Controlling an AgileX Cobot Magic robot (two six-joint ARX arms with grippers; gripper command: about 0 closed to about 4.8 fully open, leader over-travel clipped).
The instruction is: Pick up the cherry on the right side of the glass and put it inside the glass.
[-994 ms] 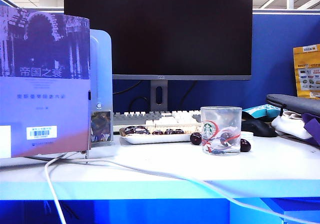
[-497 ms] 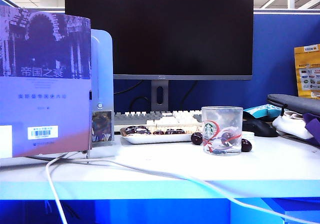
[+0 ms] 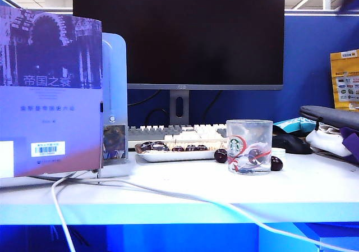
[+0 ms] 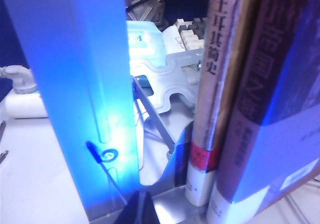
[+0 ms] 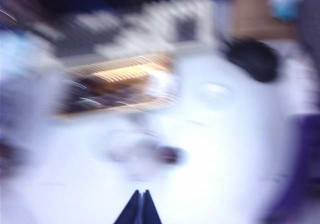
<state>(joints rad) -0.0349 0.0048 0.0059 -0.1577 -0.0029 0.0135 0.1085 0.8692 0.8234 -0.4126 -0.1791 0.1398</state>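
glass: the clear tumbler [image 3: 248,146] with the green logo and red swirls stands upright on the white desk [image 3: 185,190], right of centre in the exterior view, just in front of the keyboard [image 3: 174,132]. Looks like something dark sits inside it, but I can't say for sure what it is through the wall.
cherry: the one on the glass's right [image 3: 275,163] sits on the desk, tucked right up against the glass's base, dark and glossy.
other cherry: a second one [image 3: 220,155] sits on the left side of the glass, also close to the base.
tray: a white tray [image 3: 175,155] with more dark fruit lies left of the glass, in front of the keyboard.
right gripper: visible in its own wrist view [image 5: 139,207] and as a dark blur at the top-right corner of the exterior view, super blurry, the two dark fingertips pressed together with nothing between them. It hangs over the desk, with a smeared glass-ish shape ahead of it.
left gripper: just a dark tip [image 4: 140,209] at the edge of its wrist view, the jaws shut on nothing. It's parked by a blue bookend [image 4: 80,99] and some upright books [image 4: 250,109].
background: big dark monitor [image 3: 178,34].
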